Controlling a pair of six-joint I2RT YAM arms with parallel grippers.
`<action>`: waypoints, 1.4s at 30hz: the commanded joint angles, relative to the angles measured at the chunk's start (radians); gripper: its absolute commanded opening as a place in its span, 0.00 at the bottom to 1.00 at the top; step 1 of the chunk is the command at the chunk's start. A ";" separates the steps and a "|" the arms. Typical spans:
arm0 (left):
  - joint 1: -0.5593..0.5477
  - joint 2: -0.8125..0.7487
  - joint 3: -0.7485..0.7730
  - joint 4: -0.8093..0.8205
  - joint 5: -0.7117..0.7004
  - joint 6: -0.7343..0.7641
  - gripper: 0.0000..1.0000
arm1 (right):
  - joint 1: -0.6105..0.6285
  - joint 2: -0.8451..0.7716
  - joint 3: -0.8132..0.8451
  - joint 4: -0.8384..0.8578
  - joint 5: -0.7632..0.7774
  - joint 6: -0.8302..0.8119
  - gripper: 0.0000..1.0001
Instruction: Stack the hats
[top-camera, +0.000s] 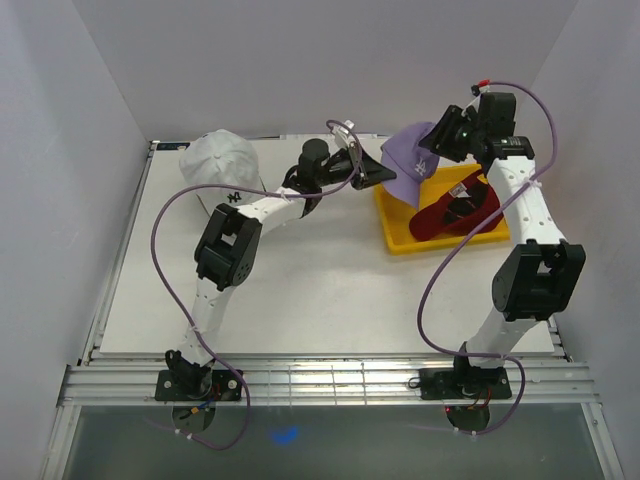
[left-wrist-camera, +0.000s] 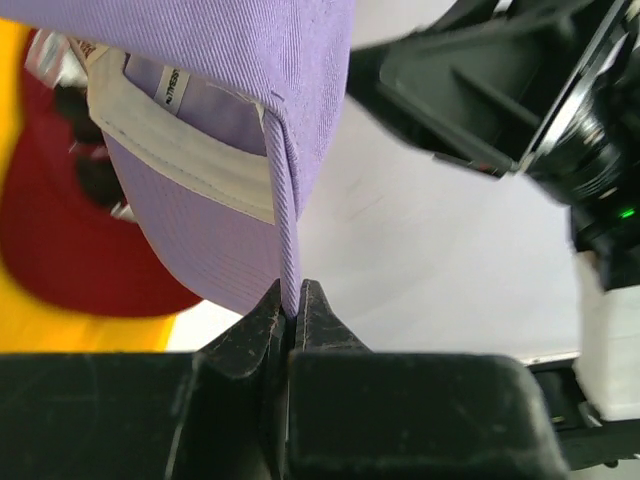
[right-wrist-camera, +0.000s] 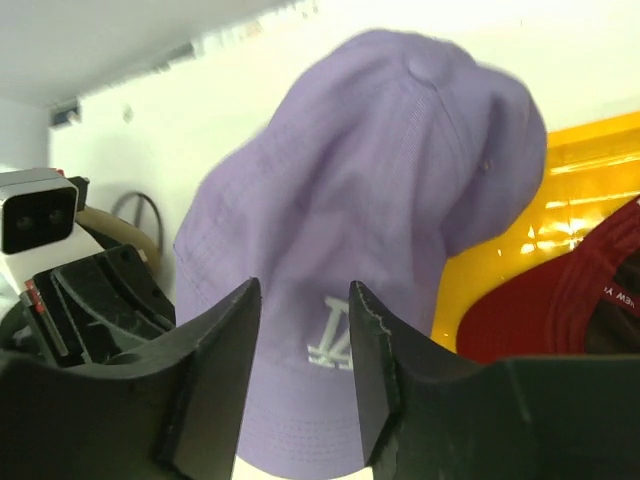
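Note:
A purple hat (top-camera: 408, 160) hangs in the air over the left end of the yellow tray (top-camera: 400, 238). My left gripper (top-camera: 378, 177) is shut on a fold of its fabric edge (left-wrist-camera: 284, 240), the jaws pinched tight at the gripper tip (left-wrist-camera: 290, 305). My right gripper (top-camera: 437, 142) stands open just in front of the hat's crown (right-wrist-camera: 380, 180). Its fingertips (right-wrist-camera: 302, 300) are apart and the LA logo (right-wrist-camera: 328, 340) shows between them. A red hat (top-camera: 450, 214) lies in the tray. A white hat (top-camera: 220, 165) sits at the back left.
The yellow tray stands at the back right against the right arm. The red hat has a dark lining. The two wrists are close together over the tray's left end. White walls close in the table on three sides.

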 joint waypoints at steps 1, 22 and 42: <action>0.029 -0.012 0.105 0.148 -0.050 -0.110 0.00 | -0.020 -0.101 0.088 -0.037 0.004 0.004 0.50; 0.349 -0.485 -0.209 0.354 -0.137 -0.326 0.00 | 0.181 0.000 0.311 0.131 -0.258 0.334 0.70; 0.731 -0.802 -0.676 0.662 -0.065 -0.612 0.00 | 0.500 0.264 0.253 0.849 -0.281 0.912 0.75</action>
